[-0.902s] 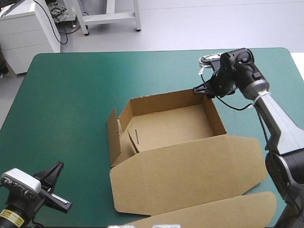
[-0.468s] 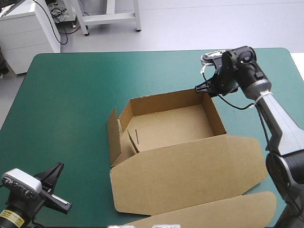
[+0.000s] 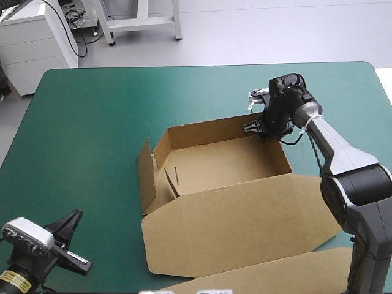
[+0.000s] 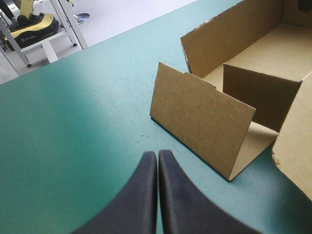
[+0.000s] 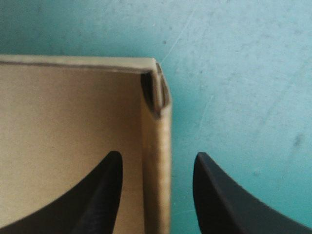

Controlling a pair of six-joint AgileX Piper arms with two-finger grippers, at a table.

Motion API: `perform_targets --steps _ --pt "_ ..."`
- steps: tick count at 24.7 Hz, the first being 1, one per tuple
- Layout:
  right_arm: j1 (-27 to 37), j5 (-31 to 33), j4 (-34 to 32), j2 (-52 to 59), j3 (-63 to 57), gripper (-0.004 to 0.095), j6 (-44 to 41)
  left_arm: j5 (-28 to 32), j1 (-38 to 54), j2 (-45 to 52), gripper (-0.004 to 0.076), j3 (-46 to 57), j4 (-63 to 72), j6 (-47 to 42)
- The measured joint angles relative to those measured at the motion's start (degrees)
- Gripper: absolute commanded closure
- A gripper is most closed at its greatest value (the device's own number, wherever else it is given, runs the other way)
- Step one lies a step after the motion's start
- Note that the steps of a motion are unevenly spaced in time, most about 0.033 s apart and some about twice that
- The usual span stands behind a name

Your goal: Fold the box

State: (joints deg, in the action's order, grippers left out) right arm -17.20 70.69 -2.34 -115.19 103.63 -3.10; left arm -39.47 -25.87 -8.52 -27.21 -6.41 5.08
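We see the right claw [image 5: 157, 155] spread wide astride a corner of the brown box [image 3: 220, 162], with one black finger [image 5: 105, 190] inside the tray, the other outside, and the side wall [image 5: 157, 195] between them. The left claw [image 4: 157, 155] is pressed together above the teal-green cover [image 3: 92, 122]. The box's upright end flap [image 4: 202, 119] stands just ahead of it, and the lid [image 3: 245, 214] lies flat off to its side.
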Motion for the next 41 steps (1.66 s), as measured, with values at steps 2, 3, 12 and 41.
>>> perform_targets --steps 2,3,12,41 --pt "0.0 -0.1 0.0 -0.5 0.0 0.0669 -0.4 0.0 0.0 0.0 0.0731 0.0 0.0 0.0" --pt "0.0 -0.1 0.0 -0.8 0.0 0.0756 -1.0 0.0 0.0 0.0 0.0731 0.0 0.0 0.0" --pt "0.0 0.3 0.1 -0.4 0.0 0.0928 -2.1 0.0 0.0 0.0 0.0731 0.0 -0.2 0.0" --pt "3.0 0.7 -1.3 23.1 0.0 0.0928 -2.4 3.0 0.0 0.1 0.0263 0.0 0.3 2.2"
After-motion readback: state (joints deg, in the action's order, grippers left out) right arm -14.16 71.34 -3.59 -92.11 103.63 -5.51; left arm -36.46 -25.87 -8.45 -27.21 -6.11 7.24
